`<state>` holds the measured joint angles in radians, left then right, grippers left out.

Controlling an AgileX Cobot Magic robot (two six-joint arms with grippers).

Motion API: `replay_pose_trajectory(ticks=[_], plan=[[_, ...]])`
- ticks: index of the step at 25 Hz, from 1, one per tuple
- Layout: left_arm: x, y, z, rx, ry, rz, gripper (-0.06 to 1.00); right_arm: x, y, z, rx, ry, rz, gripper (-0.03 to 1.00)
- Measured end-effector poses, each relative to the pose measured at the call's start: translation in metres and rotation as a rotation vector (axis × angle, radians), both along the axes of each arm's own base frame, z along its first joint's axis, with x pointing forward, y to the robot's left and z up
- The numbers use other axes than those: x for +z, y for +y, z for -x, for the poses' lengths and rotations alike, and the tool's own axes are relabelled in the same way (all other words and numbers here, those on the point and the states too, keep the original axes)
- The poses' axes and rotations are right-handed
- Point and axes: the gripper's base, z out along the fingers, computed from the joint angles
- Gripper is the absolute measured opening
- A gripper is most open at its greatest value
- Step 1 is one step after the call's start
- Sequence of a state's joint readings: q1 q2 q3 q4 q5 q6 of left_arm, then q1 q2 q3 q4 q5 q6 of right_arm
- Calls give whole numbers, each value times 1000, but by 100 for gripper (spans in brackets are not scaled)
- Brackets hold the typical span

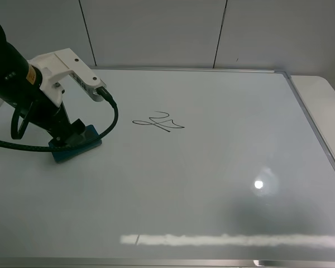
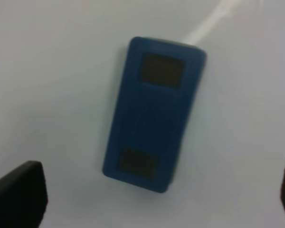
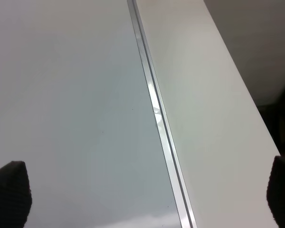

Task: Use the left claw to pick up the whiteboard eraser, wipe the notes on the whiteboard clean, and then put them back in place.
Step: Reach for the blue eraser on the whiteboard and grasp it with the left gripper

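Note:
The whiteboard eraser (image 1: 80, 149) is a teal-blue block lying flat on the left part of the whiteboard (image 1: 212, 184). The left claw (image 1: 71, 135) hangs low right over it and hides part of it. In the left wrist view the eraser (image 2: 154, 114) shows two dark spots on its top. There the left claw (image 2: 152, 197) is open, with its black fingertips (image 2: 16, 194) far apart on either side, clear of the block. The notes (image 1: 159, 122), a thin black scribble, lie to the right of the eraser. My right gripper (image 3: 145, 192) is open above the board's edge.
The board's silver frame (image 3: 156, 118) runs beside a white tabletop strip (image 3: 204, 109) on the right. A black cable (image 1: 109, 120) loops from the left wrist module over the board. A glare streak (image 1: 229, 240) lies near the front edge.

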<state>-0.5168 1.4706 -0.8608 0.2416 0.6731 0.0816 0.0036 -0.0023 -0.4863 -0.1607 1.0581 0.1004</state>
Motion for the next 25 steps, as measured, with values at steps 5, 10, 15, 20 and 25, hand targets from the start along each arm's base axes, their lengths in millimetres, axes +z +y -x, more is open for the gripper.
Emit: replay_pose_trajectory(ticks=[5,10,15,20,25], plan=[[-11,-10,12,-53,22,1,99,0,0,0,0,0,0,99],[-14,-13,12,-121,-45,0,99,0,0,0,0,0,0,99],[-13,-13,10,-135,-70,-7,99,0,0,0,0,0,0,99],[-12,-9,5,-124,-98,3,99,0,0,0,0,0,0,99],[-11,-4,-1,-116,-124,2,99,0,0,0,0,0,0,99]])
